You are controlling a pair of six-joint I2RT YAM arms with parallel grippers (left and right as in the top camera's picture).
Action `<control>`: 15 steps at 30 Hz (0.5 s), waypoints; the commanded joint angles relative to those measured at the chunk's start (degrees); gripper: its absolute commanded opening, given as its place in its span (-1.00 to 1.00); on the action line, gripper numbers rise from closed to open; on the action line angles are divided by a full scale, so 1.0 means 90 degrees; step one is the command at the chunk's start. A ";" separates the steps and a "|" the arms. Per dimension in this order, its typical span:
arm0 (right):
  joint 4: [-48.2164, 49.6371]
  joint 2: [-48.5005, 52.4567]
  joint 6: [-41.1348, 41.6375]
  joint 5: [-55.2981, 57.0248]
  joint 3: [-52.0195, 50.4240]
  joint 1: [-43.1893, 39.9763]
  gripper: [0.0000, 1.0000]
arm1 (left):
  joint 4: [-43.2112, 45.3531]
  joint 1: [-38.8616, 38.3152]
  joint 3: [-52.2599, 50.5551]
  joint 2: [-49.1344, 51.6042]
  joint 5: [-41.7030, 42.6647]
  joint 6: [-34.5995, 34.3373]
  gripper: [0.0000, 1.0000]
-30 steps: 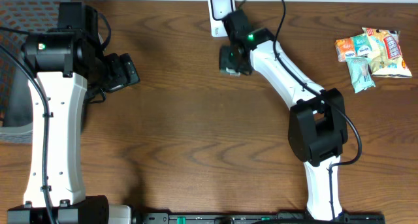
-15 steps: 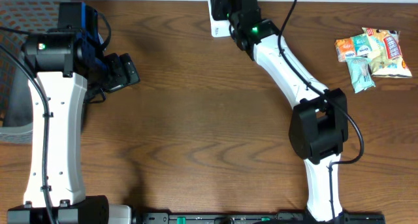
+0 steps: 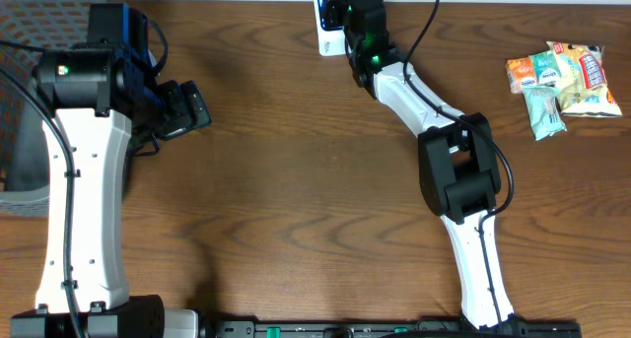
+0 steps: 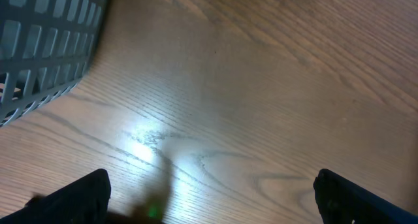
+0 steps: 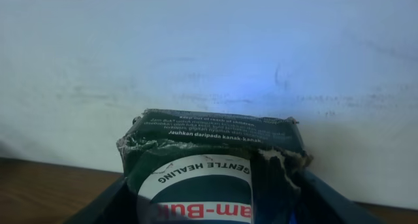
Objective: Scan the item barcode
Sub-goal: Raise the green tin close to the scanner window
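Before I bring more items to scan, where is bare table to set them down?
The widest bare table lies between the left arm and right arm. More lies below the snack packets. Crowded: the far edge, where the right gripper holds a green pack at the scanner.

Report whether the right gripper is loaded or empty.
Loaded: in the right wrist view, the right gripper has a dark green packet clamped between its fingers.
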 commanded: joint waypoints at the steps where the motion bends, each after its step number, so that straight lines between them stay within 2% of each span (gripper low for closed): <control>1: 0.0209 0.0104 -0.0097 0.0027 0.0087 0.0022 0.17 | -0.0017 0.0010 -0.0029 0.0015 -0.0015 -0.0083 0.95; 15: 0.0034 0.0092 -0.0095 0.0029 0.0087 0.0075 0.11 | -0.0017 0.0010 -0.0029 0.0015 -0.0015 -0.0080 0.95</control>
